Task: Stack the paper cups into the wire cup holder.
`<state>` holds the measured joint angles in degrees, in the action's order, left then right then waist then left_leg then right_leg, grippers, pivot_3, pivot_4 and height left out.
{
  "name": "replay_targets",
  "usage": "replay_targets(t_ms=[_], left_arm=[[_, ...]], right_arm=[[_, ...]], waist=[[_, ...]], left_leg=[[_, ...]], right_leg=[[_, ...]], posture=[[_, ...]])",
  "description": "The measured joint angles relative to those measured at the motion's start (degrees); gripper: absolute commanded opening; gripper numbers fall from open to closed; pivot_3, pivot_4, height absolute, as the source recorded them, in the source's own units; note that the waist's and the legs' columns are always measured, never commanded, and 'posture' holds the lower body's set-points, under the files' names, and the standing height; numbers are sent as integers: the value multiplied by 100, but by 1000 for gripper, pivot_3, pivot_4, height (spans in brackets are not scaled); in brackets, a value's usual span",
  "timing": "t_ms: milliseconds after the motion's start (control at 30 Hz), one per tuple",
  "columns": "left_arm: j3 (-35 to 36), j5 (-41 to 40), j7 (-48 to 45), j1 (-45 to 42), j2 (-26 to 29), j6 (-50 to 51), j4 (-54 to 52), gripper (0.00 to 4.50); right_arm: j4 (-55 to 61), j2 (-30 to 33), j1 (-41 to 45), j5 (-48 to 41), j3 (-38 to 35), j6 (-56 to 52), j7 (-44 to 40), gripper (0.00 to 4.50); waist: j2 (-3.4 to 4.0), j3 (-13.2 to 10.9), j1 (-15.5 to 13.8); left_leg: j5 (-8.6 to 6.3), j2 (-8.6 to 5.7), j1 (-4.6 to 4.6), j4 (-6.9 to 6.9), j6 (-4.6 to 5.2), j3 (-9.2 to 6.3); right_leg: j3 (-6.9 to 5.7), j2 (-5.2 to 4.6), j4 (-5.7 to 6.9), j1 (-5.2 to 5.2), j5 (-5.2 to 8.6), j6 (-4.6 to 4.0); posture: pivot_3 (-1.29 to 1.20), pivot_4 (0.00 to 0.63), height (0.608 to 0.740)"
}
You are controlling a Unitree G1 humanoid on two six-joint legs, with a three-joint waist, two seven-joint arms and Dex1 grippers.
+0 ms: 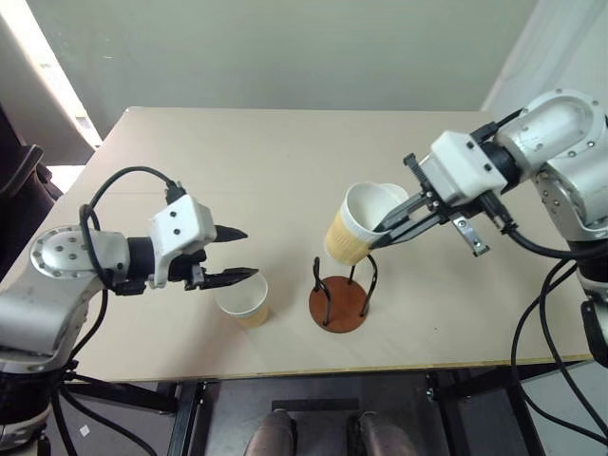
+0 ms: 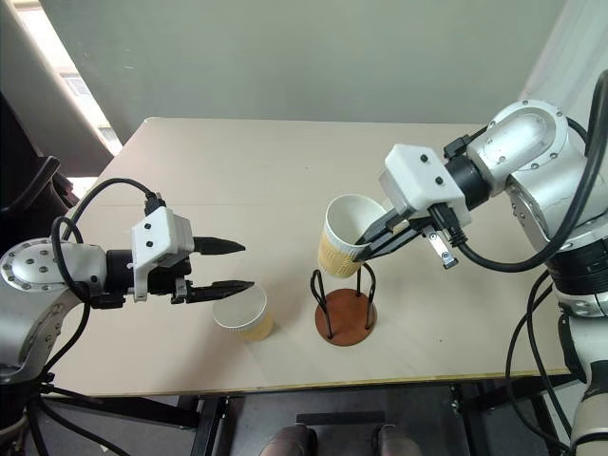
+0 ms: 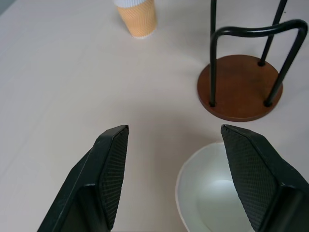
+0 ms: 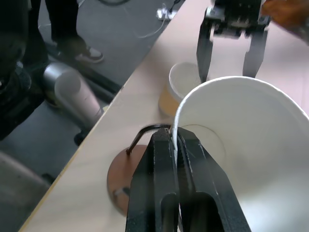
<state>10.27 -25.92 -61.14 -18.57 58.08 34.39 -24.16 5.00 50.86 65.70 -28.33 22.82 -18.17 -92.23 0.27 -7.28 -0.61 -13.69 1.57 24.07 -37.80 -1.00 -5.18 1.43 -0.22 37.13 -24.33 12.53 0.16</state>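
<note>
One paper cup (image 1: pixel 359 223), tan-yellow outside and white within, hangs tilted in the air just above the wire cup holder (image 1: pixel 340 296), its mouth turned up and toward the far side, its rim pinched. The holder stands upright on the table, a reddish-brown disc with two thin black wire loops, nothing inside them. A second cup (image 1: pixel 243 298) stands upright just beside the holder. A third cup (image 3: pixel 137 17) stands farther off.
</note>
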Motion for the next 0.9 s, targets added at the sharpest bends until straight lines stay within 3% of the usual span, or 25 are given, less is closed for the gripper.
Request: replay_targets(t_ms=[533, 900], left_arm=[[31, -163, 266, 96, 172, 225, -267, 3280], [-1, -263, 426, 97, 143, 287, -324, 3280]], right_arm=[[20, -87, -48, 268, 707, 384, -1, 48], [-39, -217, -47, 365, 699, 103, -1, 3680]], waist=[[0, 0, 8], [0, 0, 9]], left_leg=[[-3, 6, -4, -3, -5, 2], [-4, 7, -4, -2, -8, 2]], right_leg=[[-1, 4, 19, -7, 5, -27], [-2, 4, 27, -10, 6, -29]], posture=[[0, 150, 740], [0, 150, 740]])
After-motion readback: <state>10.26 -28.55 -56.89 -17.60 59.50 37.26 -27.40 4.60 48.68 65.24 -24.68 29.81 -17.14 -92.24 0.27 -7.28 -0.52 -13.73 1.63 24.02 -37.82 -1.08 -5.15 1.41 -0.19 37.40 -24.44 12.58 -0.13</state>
